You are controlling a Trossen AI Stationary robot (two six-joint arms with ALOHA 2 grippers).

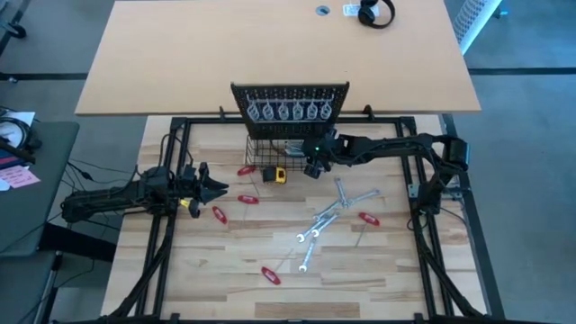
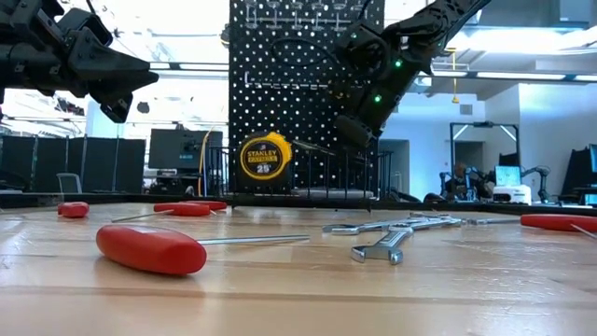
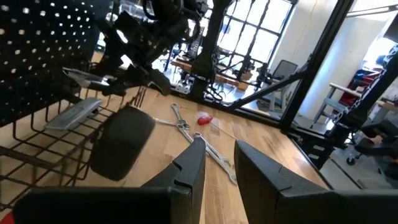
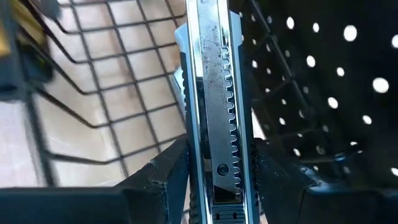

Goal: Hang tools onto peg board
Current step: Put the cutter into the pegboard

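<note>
The black peg board [image 1: 290, 99] stands upright at the table's back, with ring hooks and a wire basket [image 1: 274, 151] at its base. My right gripper [image 1: 313, 166] is over the basket's right side, shut on a slim silver toothed tool [image 4: 214, 93] held close to the board [image 4: 323, 74]. It also shows in the low view [image 2: 353, 129]. My left gripper [image 1: 216, 189] is open and empty, above the table left of the basket. Several red-handled tools [image 1: 247, 199] and silver wrenches [image 1: 342, 202] lie on the wood.
A yellow tape measure [image 1: 280, 175] sits in front of the basket. A flat silver piece [image 3: 71, 115] lies in the basket. The black frame rails [image 1: 162, 225] run along both sides. Headphones [image 1: 375, 13] lie on the far table.
</note>
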